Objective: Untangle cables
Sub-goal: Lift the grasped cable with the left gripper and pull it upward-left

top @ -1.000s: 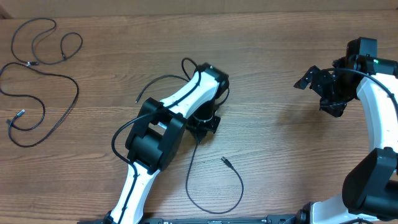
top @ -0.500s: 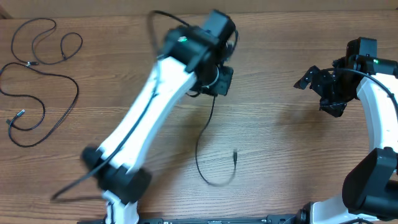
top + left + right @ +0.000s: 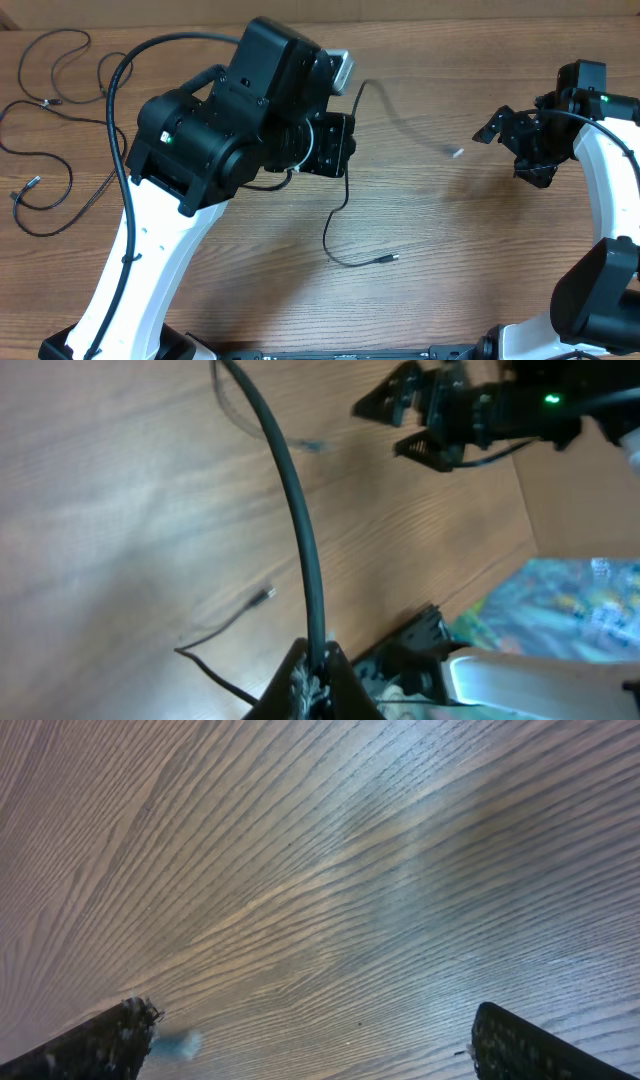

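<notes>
1. Overhead: Since half a second ago the left arm has swung up and back toward the camera, and the cable (image 3: 328, 238) has whipped round with it. Its plug (image 3: 390, 258) now lies on the table (image 3: 440, 300) pointing right, and its other end is a blurred streak flung toward the right gripper (image 3: 512, 150). The left gripper (image 3: 338, 150) sits raised above the table's middle, clamped on the cable, which hangs down from it. The loose cables (image 3: 62, 115) lie well apart at the far left, so the left arm is the nearer one to them. The right arm has not moved.

2. Left wrist: The left gripper (image 3: 312, 685) is pinched tight on the cable (image 3: 295, 510). The cable's long axis curves away from the fingers toward the top left of the view. A lower strand trails across the wood below.

3. Right wrist: The right gripper (image 3: 310, 1045) is spread wide, with a blurred cable tip beside its left finger. The cable's free end shows as a blur at the lower left of this view.
</notes>
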